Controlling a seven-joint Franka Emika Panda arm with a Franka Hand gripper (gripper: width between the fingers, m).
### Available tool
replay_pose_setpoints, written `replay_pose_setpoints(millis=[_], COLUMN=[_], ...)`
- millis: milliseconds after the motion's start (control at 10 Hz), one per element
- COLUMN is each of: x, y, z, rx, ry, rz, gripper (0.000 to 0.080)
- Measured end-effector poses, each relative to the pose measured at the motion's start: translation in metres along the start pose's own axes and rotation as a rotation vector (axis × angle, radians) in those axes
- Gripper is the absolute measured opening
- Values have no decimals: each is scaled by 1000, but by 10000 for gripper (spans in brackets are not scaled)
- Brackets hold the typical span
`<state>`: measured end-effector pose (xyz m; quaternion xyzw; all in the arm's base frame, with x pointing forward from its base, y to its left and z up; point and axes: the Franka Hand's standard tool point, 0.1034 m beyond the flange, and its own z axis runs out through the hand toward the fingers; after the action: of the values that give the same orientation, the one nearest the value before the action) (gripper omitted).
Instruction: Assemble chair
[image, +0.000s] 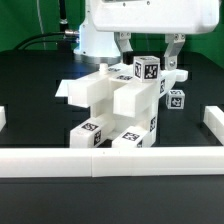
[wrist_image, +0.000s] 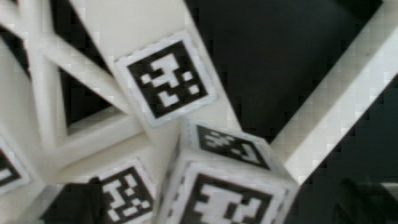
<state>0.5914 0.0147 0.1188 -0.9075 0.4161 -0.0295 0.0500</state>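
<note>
Hovering over the chair (image: 112, 105), end effector (image: 150, 60) spread wide apart, tagged block (image: 148, 71) between its tips

matt white plastic chair (image: 112, 100), smooth black table (image: 35, 78)

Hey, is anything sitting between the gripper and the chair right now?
Yes, a tagged block is. The gripper hangs just above the chair. Its jaws are open, one on either side of the top block, with a gap showing on each side. The rail lies in front, out of the way.
</note>
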Motion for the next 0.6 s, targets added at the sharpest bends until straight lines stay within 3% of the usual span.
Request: replay_pose_setpoints(millis=[600], x=[-6], y=[-3], z=[2], rx=[-13], ry=[3], rz=[-597], gripper=[649])
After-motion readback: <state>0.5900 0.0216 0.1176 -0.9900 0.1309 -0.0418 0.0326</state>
